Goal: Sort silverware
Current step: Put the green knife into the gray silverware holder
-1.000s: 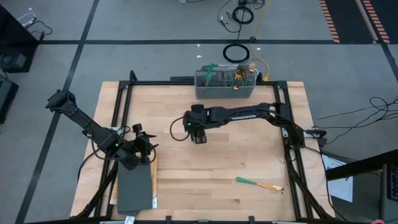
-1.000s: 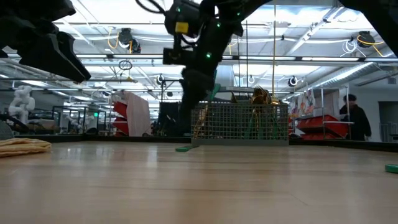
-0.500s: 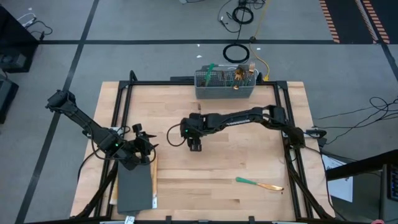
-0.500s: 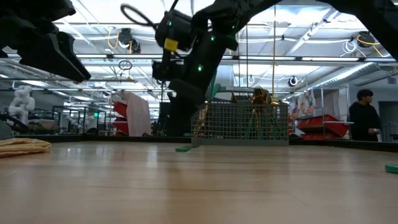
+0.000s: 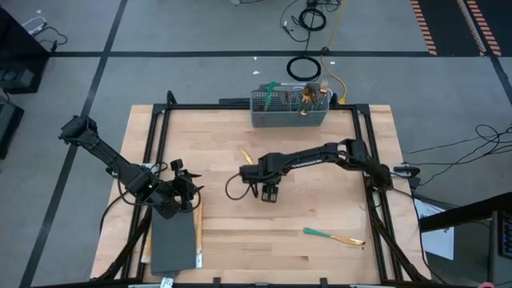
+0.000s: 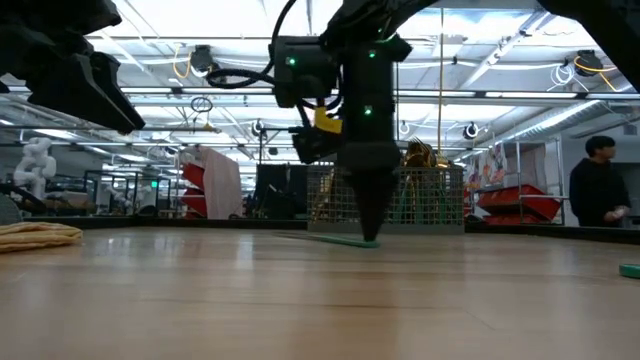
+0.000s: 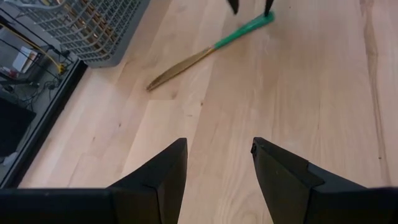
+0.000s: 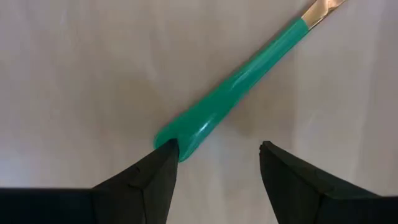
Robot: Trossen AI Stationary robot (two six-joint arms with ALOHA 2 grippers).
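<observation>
- Right gripper point(image 5: 270, 194) spread wide, empty, low over worktop point(image 5: 320, 256), astride handle end of knife point(image 7: 208, 51) at mid-worktop.
- Off-centre: handle touching one finger point(image 8: 158, 163). Risk on closing: knife skewed or pushed aside.
- Second piece point(image 5: 333, 236) near front edge; rest in basket point(image 5: 290, 108).
- Left gripper point(image 7: 214, 165) open, empty, idle.

Knife point(image 8: 233, 87): gold blade cut off by right wrist view's edge; handle end partly behind one finger point(image 8: 149, 180). In high view the right arm covers most of it. Silverware in wire basket point(image 5: 290, 108): too small to sort by type. Second piece point(image 6: 630, 270) clipped at low view's edge.
</observation>
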